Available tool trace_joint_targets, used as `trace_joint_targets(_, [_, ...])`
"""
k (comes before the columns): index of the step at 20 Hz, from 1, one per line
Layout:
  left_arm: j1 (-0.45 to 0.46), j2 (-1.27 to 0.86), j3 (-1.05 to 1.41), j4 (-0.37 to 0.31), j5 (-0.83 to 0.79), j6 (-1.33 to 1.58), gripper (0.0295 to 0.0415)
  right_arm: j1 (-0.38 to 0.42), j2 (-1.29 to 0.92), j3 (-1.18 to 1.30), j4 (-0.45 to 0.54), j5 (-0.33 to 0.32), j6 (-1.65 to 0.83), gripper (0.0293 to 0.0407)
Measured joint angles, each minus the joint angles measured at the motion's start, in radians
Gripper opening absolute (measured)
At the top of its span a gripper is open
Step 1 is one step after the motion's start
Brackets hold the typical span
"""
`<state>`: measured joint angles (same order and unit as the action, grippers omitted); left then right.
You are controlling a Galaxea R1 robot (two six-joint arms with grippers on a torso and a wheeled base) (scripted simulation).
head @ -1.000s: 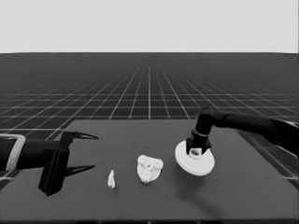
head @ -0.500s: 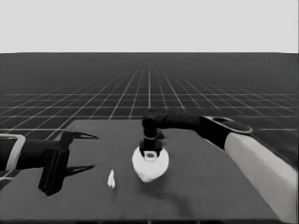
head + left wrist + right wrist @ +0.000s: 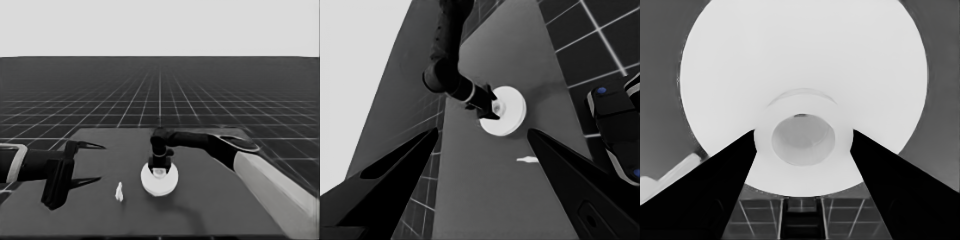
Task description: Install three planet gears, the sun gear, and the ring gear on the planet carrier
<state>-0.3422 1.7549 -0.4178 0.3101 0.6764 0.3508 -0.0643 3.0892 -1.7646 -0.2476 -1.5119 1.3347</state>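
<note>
The right hand (image 3: 160,169) reaches in over the middle of the dark worktop (image 3: 225,200), pointing down onto the larger round part (image 3: 159,181), the ring gear. In the right wrist view its two black fingers (image 3: 725,190) stand on either side of the raised hub (image 3: 802,136) at the middle of the disc, closed against its sides, so the hand has hold of the part by that hub. The disc lies level at the centre of the worktop; neither the smaller round part nor any gears can be seen, and the pictures do not show whether the disc rests on something or hangs just above it.

A thin white piece (image 3: 119,192) lies on the worktop beside the disc, towards the left arm, apart from it; the right wrist view shows it at the disc's edge (image 3: 675,175).

The left hand (image 3: 86,162) is parked over the worktop's left end, its fingers spread wide with nothing between them
</note>
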Motion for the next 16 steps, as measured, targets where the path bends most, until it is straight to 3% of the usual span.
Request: trace_joint_targets(16, [0.0, 0.0, 0.0, 0.0, 0.0, 0.0, 0.0385, -0.003, 0.002, -0.001, -0.003, 0.002, 0.091, 0.0348])
